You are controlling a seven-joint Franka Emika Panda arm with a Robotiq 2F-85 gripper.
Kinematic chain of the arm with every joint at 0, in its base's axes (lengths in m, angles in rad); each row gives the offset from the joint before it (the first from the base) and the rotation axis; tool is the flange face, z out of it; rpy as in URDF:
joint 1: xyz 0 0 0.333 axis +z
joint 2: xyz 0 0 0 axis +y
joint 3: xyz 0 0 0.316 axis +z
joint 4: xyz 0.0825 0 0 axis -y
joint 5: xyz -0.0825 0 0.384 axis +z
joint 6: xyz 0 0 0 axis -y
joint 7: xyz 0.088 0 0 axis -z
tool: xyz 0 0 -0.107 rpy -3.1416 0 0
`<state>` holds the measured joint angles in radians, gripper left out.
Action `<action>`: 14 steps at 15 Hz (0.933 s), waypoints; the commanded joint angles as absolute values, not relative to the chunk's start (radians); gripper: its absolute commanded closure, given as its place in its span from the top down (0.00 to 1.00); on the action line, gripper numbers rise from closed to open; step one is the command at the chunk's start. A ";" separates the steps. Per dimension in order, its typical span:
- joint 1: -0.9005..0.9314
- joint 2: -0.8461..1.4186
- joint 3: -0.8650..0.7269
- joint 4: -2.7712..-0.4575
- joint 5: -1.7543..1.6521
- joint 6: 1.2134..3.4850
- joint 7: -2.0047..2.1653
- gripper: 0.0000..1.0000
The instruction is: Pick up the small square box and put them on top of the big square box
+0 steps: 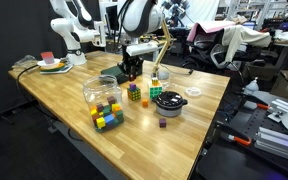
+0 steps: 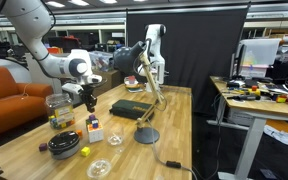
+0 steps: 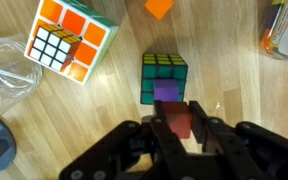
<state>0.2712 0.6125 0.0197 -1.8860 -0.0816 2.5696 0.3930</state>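
Observation:
My gripper (image 3: 172, 125) is shut on a small red cube (image 3: 172, 118); it also shows in both exterior views (image 1: 131, 72) (image 2: 89, 100), low over the wooden table. Just ahead of the fingers in the wrist view stands a green-faced puzzle cube (image 3: 165, 70) with a small purple cube (image 3: 167, 93) at its near edge. An oblong case, flat and dark green (image 2: 129, 108), lies on the table behind the gripper in an exterior view. It is out of the wrist view.
A larger multicoloured puzzle cube (image 3: 72, 35) carries a smaller one. An orange cube (image 3: 159, 8) lies beyond. A clear jar of coloured cubes (image 1: 104, 105), a black round container (image 1: 169, 102), a loose purple cube (image 1: 162, 124) and a desk lamp's base (image 2: 146, 135) stand nearby.

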 commanded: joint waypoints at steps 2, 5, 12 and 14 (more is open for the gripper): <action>0.269 0.630 0.019 -1.862 -0.053 2.529 0.387 0.07; 0.272 0.642 0.018 -1.858 -0.056 2.516 0.386 0.07; 0.272 0.663 0.023 -1.841 -0.053 2.512 0.382 0.07; 0.272 0.665 0.023 -1.837 -0.053 2.511 0.382 0.07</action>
